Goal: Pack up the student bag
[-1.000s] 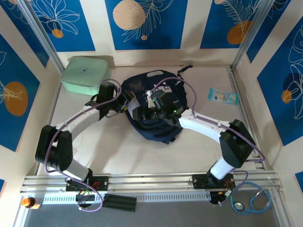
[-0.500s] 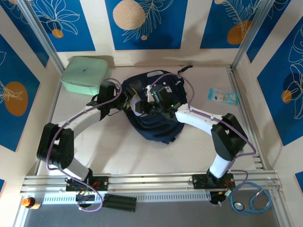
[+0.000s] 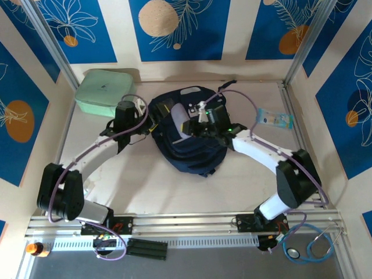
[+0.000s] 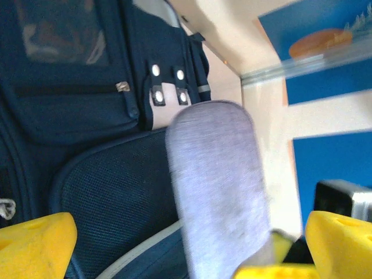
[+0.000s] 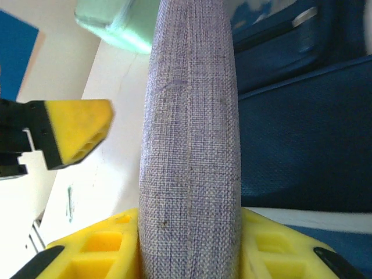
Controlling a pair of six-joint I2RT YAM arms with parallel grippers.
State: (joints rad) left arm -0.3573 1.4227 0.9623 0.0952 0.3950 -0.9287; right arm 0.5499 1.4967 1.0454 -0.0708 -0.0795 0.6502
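Note:
The student bag (image 3: 195, 148), a navy-blue backpack, lies in the middle of the table, and its dark mesh panel and front pocket (image 4: 75, 104) show in the left wrist view. My right gripper (image 5: 190, 224) is shut on a long grey fabric pouch (image 5: 189, 133), which it holds over the bag (image 5: 302, 145). From above, the pouch (image 3: 179, 123) sits over the bag's left half with the right gripper (image 3: 193, 121) beside it. My left gripper (image 3: 148, 125) stands wide open at the bag's left edge. Its yellow fingers (image 4: 35, 244) are apart on either side of the pouch (image 4: 218, 186) without touching it.
A mint-green case (image 3: 104, 91) stands at the back left, close behind the left arm. A wipes packet (image 3: 273, 118) lies at the right. A stethoscope (image 3: 314, 244) and a small orange bottle (image 3: 38, 249) rest beyond the near rail.
The left gripper has opened wide, let go of the grey pouch and risen a little. The right gripper has shut on the pouch and shifted a little right with it.

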